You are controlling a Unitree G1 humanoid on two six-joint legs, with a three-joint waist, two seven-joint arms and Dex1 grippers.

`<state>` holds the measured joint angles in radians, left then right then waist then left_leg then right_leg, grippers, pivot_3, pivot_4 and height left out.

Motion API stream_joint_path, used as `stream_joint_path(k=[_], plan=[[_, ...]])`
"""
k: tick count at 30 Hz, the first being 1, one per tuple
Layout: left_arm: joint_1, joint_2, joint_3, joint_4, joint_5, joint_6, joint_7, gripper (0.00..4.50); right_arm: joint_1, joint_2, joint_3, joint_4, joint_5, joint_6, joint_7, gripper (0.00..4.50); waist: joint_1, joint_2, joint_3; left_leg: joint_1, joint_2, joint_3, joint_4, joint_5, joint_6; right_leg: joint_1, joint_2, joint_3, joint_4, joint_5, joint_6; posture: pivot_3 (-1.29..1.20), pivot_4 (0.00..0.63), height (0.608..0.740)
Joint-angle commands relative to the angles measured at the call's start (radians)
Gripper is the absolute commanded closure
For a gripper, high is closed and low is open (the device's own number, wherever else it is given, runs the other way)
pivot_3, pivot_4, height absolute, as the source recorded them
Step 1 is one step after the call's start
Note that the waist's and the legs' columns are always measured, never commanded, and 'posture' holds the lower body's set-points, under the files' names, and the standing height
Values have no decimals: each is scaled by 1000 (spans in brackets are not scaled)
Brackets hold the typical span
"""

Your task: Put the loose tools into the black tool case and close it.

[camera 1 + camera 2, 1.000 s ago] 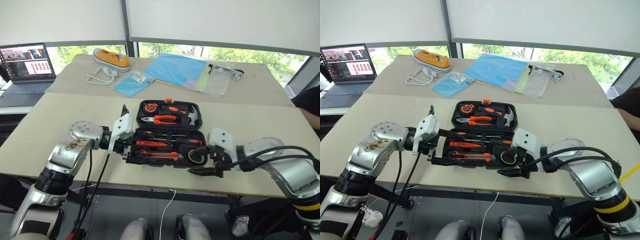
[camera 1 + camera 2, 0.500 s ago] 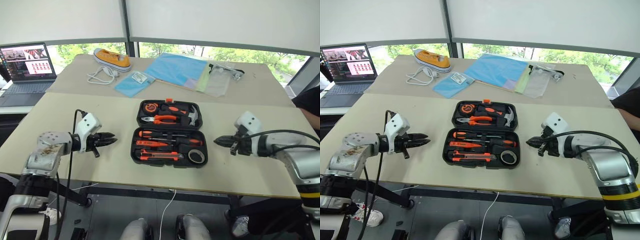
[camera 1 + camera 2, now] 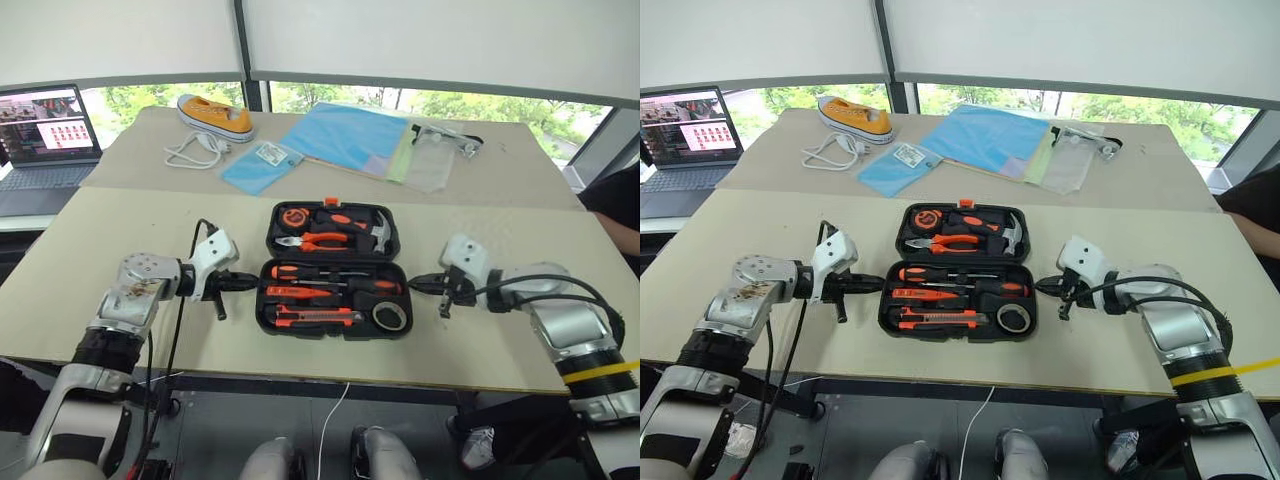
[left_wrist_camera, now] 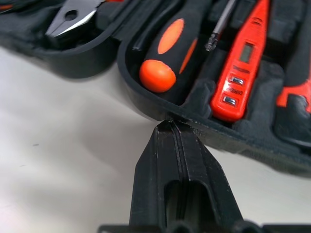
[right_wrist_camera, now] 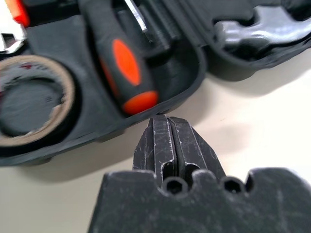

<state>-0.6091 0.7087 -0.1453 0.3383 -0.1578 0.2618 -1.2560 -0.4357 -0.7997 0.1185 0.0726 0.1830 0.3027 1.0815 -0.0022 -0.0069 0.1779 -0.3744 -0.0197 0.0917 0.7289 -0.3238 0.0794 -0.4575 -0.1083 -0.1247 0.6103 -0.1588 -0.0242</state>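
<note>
Beige table by the windows, open case in the middle with the tools already seated in its near half.

Left gripper and right gripper are both pinched shut on nothing, tips at the case's left and right edges by the near tray's rim. Screwdrivers, knife and tape roll lie in their slots; the lid is not yet folded over. Risks as I judge them: closed tips may slip off the rounded rim, uneven lift from the two sides could skew or slide the case, and tilting the loaded half might spill tools and block the latch.
</note>
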Motion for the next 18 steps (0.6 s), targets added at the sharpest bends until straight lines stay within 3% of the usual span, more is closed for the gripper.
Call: stream_joint_path(k=[1, 8, 16, 17, 18], plan=[[21, -5, -41, -111, -32, -17, -91, 4474, 56, 6, -33, -162, 92, -21, 62, 4500, 0, 0, 0, 0, 0, 0, 0, 0, 0, 0, 0, 0, 0, 0, 0, 0, 150, 718], [90, 38, -51, -195, -30, -4, -137, 4474, 215, -21, -93, -345, 148, 77, 49, 4500, 4, 0, 0, 1, -1, 0, 0, 0, 0, 0, -4, 2, -1, -3, 4, 0, 150, 718], [126, 75, -11, -171, -10, -11, -111, 4474, 283, -69, -162, -349, 97, 121, -9, 4500, 14, 0, 0, 2, 0, 0, 1, 0, 0, 0, -5, 3, 1, -5, 6, 0, 150, 718], [120, 89, -5, -137, 4, -10, -104, 4499, 286, -86, -173, -334, 85, 136, -18, 4212, 14, 0, 0, 2, 0, 0, 2, 0, 0, 0, -5, 3, 1, -5, 6, 0, 150, 718], [112, 100, 0, -100, 16, -16, -96, 4242, 286, -99, -185, -320, 81, 156, -26, 3907, 14, 0, 0, 2, 0, 0, 1, 0, 0, 0, -5, 3, 1, -5, 6, 0, 150, 718]])
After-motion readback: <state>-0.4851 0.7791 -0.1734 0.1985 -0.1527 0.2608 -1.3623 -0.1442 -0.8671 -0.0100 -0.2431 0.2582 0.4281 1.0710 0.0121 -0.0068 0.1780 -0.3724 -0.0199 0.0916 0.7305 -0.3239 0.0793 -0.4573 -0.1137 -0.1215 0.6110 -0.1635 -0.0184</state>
